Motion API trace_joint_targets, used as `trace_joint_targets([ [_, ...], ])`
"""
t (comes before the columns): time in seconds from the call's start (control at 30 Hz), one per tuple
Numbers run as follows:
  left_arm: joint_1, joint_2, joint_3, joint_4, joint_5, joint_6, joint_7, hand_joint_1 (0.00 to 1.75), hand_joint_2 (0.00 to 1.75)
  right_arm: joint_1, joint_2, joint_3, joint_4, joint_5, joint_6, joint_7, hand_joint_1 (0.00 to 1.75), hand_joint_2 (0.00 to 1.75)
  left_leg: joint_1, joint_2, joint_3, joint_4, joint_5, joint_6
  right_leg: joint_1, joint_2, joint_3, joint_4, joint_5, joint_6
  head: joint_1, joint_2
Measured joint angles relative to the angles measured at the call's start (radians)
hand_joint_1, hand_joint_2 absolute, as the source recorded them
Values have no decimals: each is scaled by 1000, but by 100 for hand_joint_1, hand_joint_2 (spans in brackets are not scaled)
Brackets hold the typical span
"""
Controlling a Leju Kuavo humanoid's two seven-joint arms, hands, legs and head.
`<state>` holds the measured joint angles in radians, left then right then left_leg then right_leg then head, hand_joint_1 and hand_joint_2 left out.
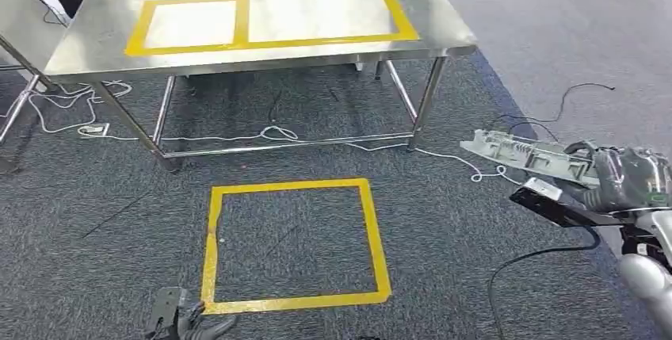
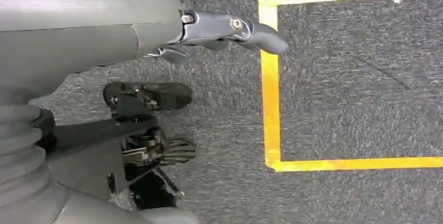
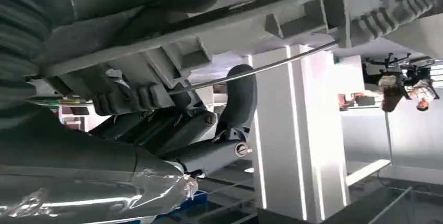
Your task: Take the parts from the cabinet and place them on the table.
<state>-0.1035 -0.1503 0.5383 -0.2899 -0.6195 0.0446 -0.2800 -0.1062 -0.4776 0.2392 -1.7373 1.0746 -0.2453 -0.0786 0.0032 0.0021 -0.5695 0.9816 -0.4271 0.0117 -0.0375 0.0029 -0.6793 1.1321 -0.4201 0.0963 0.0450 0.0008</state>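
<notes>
Right hand (image 1: 626, 177) fingers wrapped around long grey ribbed part (image 1: 527, 151), held level off the steel table's (image 1: 79, 51) right corner, left hand (image 2: 209, 31) hanging low, fingers loosely apart, holding nothing

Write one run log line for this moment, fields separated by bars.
right hand holds grey part | left hand hangs free | steel table ahead, part not placed

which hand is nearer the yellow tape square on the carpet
Left. The left hand hangs empty beside the yellow tape square's near left corner; the right hand holds the long grey plastic part well off to its right.
</notes>
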Motion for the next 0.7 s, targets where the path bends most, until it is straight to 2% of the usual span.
trace_joint_targets([
  [0.03,0,0,0,0,0,0,0,0,175,-3,-2,0,1,0,0,0,175,175,4,0,0,10,-7,-11,-6,-7,48,-89,23,10,1,0],
  [0.07,-1,5,0,0,0,0,0,0,175,-8,-1,4,6,0,0,0,175,175,-4,-1,-5,15,-13,-21,3,3,61,-92,3,9,2,0],
  [0.1,0,3,0,-1,0,0,0,0,175,-12,-3,6,7,2,0,0,175,175,-4,-2,-8,22,-13,-24,1,11,56,-96,8,-18,2,0],
  [0.13,0,3,0,0,0,0,0,0,175,-13,-4,8,10,3,0,1,175,175,-4,-2,-8,18,-10,-26,1,11,51,-93,7,-26,-6,0],
  [0.2,0,3,0,-1,0,0,0,0,175,-15,-5,12,13,5,0,1,175,175,-2,-2,-8,14,-10,-32,3,13,45,-87,4,-41,-7,0],
  [0.23,-1,3,0,-1,0,0,0,0,175,-15,-5,13,13,5,0,1,175,175,-1,-2,-9,20,-20,-39,2,13,47,-89,4,-50,-8,0],
  [0.27,-2,3,0,-1,0,0,0,0,175,-15,-5,13,13,5,0,1,175,175,-1,-2,-26,55,-46,-43,2,13,47,-89,4,-57,-9,0],
  [0.33,-2,3,0,-1,0,0,0,0,175,-15,-5,18,14,5,0,1,175,175,-1,-2,-104,214,-124,-46,4,13,46,-89,2,-62,-8,0],
  [0.37,-1,3,0,-1,0,0,0,0,175,-15,-5,20,16,6,0,1,175,175,-2,-2,-145,294,-153,-45,6,13,47,-89,1,-65,-9,0],
  [0.4,0,2,0,-1,0,0,0,0,175,-15,-5,22,16,6,0,1,175,175,-2,-2,-176,344,-160,-42,8,14,47,-89,0,-65,-8,0],
  [0.43,0,2,0,-1,0,0,0,0,175,-15,-5,23,17,6,0,1,175,175,-3,-2,-179,339,-139,-37,10,15,49,-89,0,-66,-8,0],
  [0.47,0,3,0,-1,0,0,0,0,175,-16,-5,24,17,6,0,1,175,175,-4,-2,-162,292,-97,-31,13,16,51,-89,-2,-67,-8,0],
  [0.53,-1,3,0,-1,0,0,0,0,175,-17,-5,24,17,5,0,1,175,175,-11,-4,-82,122,-2,-10,18,19,58,-89,-3,-66,-8,0],
  [0.57,-1,5,0,-1,0,0,0,0,175,-18,-5,24,17,5,0,1,175,175,-17,-9,-51,56,19,5,15,19,57,-90,-4,-65,-8,0],
  [0.6,-2,6,0,-1,0,2,0,0,175,-20,-5,25,18,6,0,1,175,175,-17,-8,-40,26,6,7,23,22,52,-85,-6,-60,-8,0],
  [0.63,-2,3,0,-1,0,2,0,0,175,-21,-6,25,19,6,0,1,175,175,-20,-6,-44,27,5,-4,18,22,49,-88,-4,-55,-7,0],
  [0.7,-1,3,0,-1,0,3,0,0,175,-21,-7,25,19,6,0,1,175,175,-23,-6,-44,23,6,0,14,22,53,-99,-1,-41,-8,0],
])
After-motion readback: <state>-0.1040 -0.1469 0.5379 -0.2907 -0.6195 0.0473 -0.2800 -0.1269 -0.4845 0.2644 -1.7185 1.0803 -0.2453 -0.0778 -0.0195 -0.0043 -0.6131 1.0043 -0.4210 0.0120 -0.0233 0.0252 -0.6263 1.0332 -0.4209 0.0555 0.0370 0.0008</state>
